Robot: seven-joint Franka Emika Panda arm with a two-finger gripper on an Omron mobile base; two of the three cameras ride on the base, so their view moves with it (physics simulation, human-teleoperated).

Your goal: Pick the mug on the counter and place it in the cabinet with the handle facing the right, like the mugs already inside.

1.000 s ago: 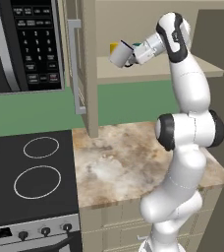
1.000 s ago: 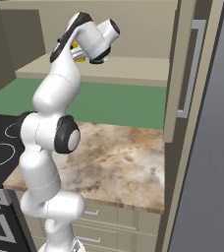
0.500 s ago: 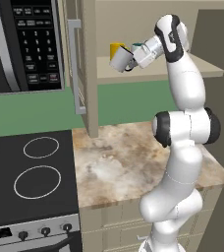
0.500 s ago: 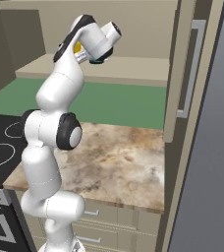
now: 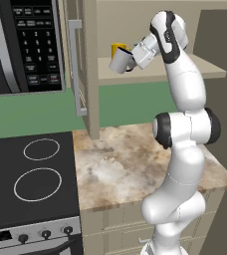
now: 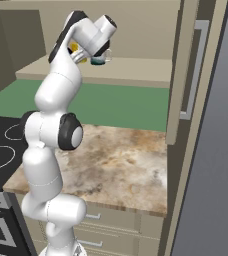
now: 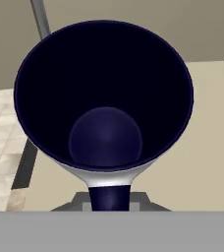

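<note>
The light-grey mug (image 5: pixel 119 63) hangs tilted just above the left front of the cabinet shelf (image 5: pixel 185 73). My gripper (image 5: pixel 131 59) is shut on it from the right. In the hand view the mug's dark navy inside (image 7: pixel 104 93) faces the camera, and its navy handle (image 7: pixel 109 196) points down between my fingers. A yellow mug (image 5: pixel 117 48) stands on the shelf right behind the grey one. From the right, my hand (image 6: pixel 93 42) hides the grey mug; the yellow mug (image 6: pixel 75 48) and a teal-banded mug (image 6: pixel 98 61) peek out beside it.
The cabinet door (image 5: pixel 88 74) with its silver bar handle (image 5: pixel 75 64) stands open left of the shelf. A black microwave (image 5: pixel 21 45) hangs further left. Below lie the marbled counter (image 5: pixel 125 164) and the black stovetop (image 5: pixel 31 174). Another tall door (image 6: pixel 186 75) is at the right.
The hand has come down a little and shifted slightly left with the mug, bringing it closer to the shelf in front of the yellow mug.
</note>
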